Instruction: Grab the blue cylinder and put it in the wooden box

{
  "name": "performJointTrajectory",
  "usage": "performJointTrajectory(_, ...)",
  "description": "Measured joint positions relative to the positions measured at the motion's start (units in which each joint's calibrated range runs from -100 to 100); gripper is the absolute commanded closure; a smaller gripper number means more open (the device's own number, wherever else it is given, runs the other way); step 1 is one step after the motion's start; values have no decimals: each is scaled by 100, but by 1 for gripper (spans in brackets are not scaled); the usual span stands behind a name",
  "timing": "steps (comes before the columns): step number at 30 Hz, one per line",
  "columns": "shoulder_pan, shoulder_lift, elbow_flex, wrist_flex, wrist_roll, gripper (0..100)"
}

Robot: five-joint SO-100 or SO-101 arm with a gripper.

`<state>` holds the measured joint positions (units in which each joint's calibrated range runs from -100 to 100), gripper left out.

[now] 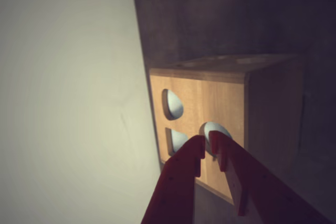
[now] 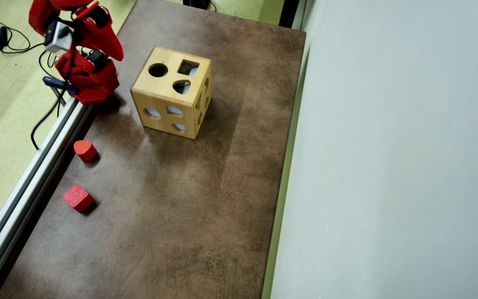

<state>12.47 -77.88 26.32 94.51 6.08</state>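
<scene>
Gripper (image 1: 208, 142) nearly closed (seemingly empty), wooden box (image 1: 220, 103)

Brown table (image 2: 206, 199): wooden box (image 2: 171, 93), red blocks (image 2: 77, 197).

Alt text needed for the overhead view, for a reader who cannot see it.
A light wooden box with shaped holes in its faces stands on a brown table, beside the folded red arm at top left. A red rounded block and a red cube lie near the table's left edge; no blue cylinder shows.

One wooden box (image 2: 171, 91) stands on one brown table (image 2: 160, 216). Two red blocks lie at the overhead view's left: one rounded block (image 2: 84, 150) and one cube (image 2: 77, 197).
</scene>
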Motion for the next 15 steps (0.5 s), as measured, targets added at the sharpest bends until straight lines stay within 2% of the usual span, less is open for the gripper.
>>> performJointTrajectory(15,-36,-1381,-126,0,0,97)
